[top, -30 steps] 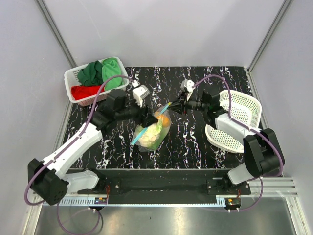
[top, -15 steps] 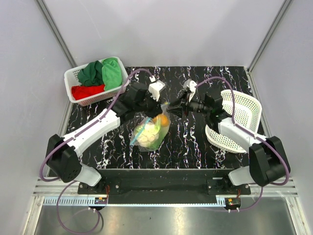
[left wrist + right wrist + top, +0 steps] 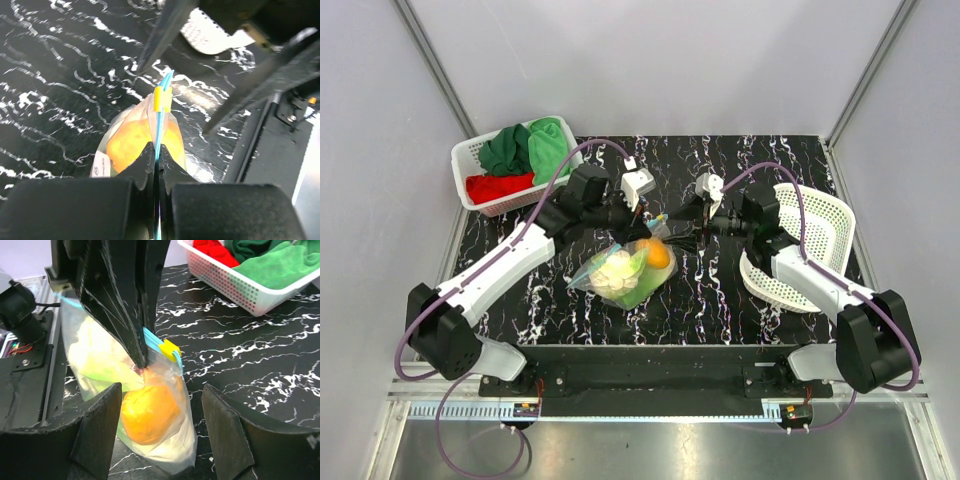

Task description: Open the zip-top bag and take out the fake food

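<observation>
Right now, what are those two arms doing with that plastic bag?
The left tool is shut on the teal zip strip of the zip-top bag, gripping it just behind the yellow slider. The right tool is open, its fingers either side of the bag's slider end, touching nothing that I can see. The fake food, an orange ball among it, is inside the bag; nothing has been taken out yet.

The left gripper (image 3: 156, 150), a second ago spread beside the zip-top bag (image 3: 620, 275), now pinches its teal zip strip (image 3: 159, 125) just behind the yellow slider (image 3: 162, 99); the right gripper (image 3: 161, 390) has spread its fingers wide, and the bag lies turned more crosswise
</observation>
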Tool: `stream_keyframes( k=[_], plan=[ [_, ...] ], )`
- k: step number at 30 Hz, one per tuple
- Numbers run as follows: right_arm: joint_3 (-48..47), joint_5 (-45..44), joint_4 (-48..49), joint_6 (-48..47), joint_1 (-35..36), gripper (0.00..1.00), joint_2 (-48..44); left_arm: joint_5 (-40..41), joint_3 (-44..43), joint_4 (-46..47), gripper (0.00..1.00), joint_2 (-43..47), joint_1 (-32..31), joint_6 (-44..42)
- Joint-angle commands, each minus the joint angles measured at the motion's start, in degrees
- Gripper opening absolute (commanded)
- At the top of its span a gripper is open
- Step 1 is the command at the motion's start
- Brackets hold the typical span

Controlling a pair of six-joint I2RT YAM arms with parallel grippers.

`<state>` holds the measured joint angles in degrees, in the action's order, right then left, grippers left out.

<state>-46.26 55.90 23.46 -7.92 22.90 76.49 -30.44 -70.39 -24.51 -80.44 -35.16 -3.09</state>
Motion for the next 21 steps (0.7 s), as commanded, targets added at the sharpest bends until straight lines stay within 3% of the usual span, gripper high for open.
stream_keyframes(
  k=[1, 11, 14, 15, 16, 17, 19, 21],
  plan=[
    [-0.76, 3.69, 3.33, 0.35, 0.40, 0.72, -0.02, -7.17, -0.63, 2.36, 0.00, 3.54, 0.53, -1.74],
    [0.38, 8.70, 11.95, 9.94, 1.10, 0.43, 2.00, -8.59, 0.25, 2.36, 0.00, 4.68, 0.62, -1.30],
    [0.47, 9.23, 14.41, 12.49, 1.45, 0.21, 2.17, -7.80, -0.10, 2.36, 0.02, 5.03, 0.62, -0.16],
    [0.21, 9.31, 15.64, 14.41, 1.54, 0.07, 2.26, -4.14, -0.10, 2.71, 0.10, 5.38, 0.62, 2.28],
    [-0.14, 9.66, 15.39, 15.38, 1.63, 0.00, 2.52, -2.89, -0.01, 4.02, 0.37, 6.52, 1.05, 2.91],
    [-0.58, 10.28, 14.86, 16.18, 1.54, 0.00, 2.70, -2.87, 0.60, 5.77, 0.46, 7.57, 1.40, 5.61],
    [-1.29, 11.33, 15.29, 19.25, 1.63, 0.00, 3.22, -3.49, 5.68, 15.39, 0.60, 10.90, 2.02, 10.46],
    [-0.59, 11.25, 16.35, 20.84, 1.63, 0.00, 3.14, -3.32, 9.72, 20.97, 0.61, 14.96, 2.02, 13.10]
  ],
)
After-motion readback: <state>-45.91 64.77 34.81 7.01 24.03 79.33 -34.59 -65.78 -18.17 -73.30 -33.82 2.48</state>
